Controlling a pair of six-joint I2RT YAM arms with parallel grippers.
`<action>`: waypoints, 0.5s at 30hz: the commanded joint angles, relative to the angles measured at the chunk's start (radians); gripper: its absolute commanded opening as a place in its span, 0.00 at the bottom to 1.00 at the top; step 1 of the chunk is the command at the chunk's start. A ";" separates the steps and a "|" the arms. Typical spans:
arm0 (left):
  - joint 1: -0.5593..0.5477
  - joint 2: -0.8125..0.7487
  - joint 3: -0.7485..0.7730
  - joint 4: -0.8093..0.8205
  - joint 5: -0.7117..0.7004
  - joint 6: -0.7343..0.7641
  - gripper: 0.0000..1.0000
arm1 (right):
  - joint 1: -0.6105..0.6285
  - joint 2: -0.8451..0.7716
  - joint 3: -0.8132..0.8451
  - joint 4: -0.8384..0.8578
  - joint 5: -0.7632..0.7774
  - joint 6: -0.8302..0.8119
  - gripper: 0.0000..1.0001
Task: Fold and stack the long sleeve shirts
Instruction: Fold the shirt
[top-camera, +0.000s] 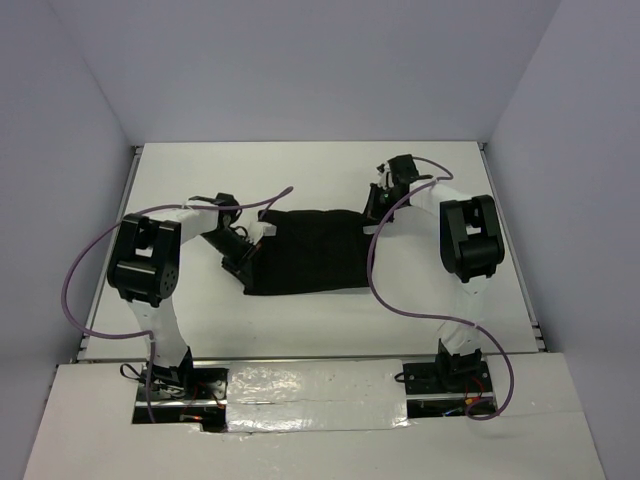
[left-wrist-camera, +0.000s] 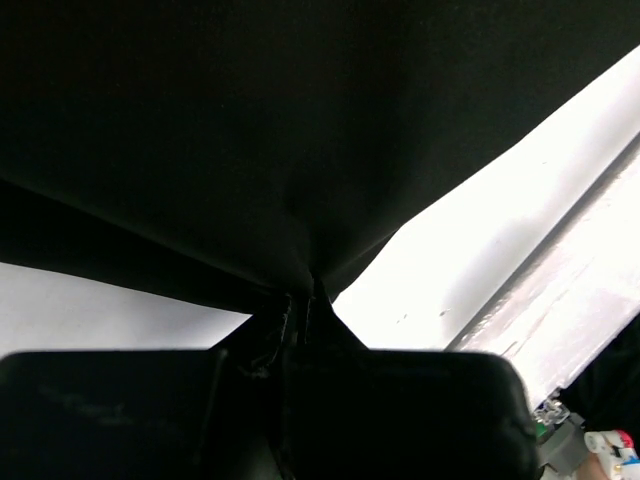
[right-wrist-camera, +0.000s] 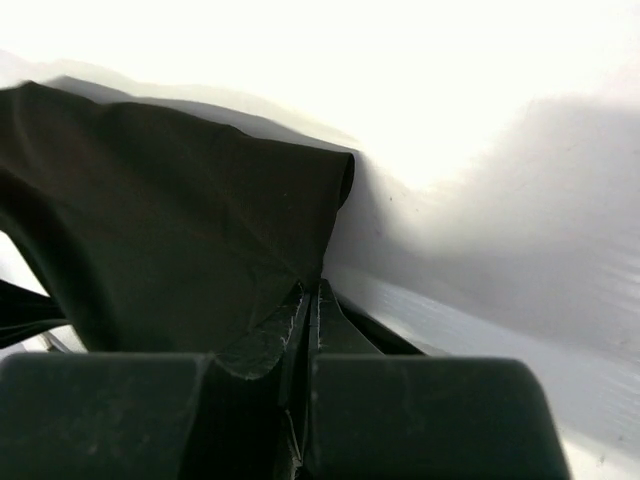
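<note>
shirt (top-camera: 305, 250) flat at the middle of the table (top-camera: 300, 170) | left gripper (left-wrist-camera: 305, 300) clamped on its near-left edge | right gripper (right-wrist-camera: 312, 292) clamped on its far-right corner | risk, we judge: shallow bites slip once lifted, or uneven pulls skew the fold

Plain black shirt (top-camera: 305, 250), white table (top-camera: 300, 175), purple cables (top-camera: 371, 262), pale grey walls (top-camera: 300, 70), shiny silver tape strip (top-camera: 320, 385)
</note>
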 joint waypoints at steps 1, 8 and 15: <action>0.005 -0.028 -0.009 -0.019 -0.067 0.061 0.00 | -0.019 0.010 0.051 0.039 0.019 0.015 0.00; 0.005 -0.065 -0.049 -0.022 -0.090 0.087 0.00 | -0.025 0.010 0.057 0.061 0.028 0.046 0.00; 0.005 -0.112 -0.049 -0.027 -0.092 0.105 0.00 | -0.036 -0.006 0.043 0.067 0.052 0.045 0.00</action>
